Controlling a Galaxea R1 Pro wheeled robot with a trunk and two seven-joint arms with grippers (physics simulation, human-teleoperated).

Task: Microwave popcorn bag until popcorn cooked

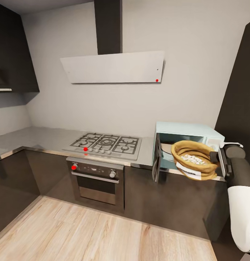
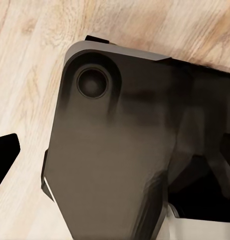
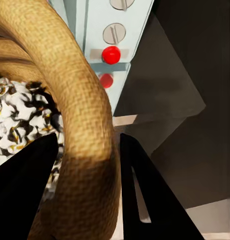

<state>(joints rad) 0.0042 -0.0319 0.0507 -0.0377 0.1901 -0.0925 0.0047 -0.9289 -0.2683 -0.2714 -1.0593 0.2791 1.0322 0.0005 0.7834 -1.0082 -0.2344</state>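
Hanging at the open microwave (image 1: 190, 136), the popcorn bag (image 1: 194, 159) sits in front of the cavity mouth.
Right gripper (image 3: 87, 185) pinches its rolled rim, one finger inside, one outside; left jaws cannot be judged.

Popcorn bag's (image 1: 194, 160) white label half hidden under its rolled rim, lettering unreadable.
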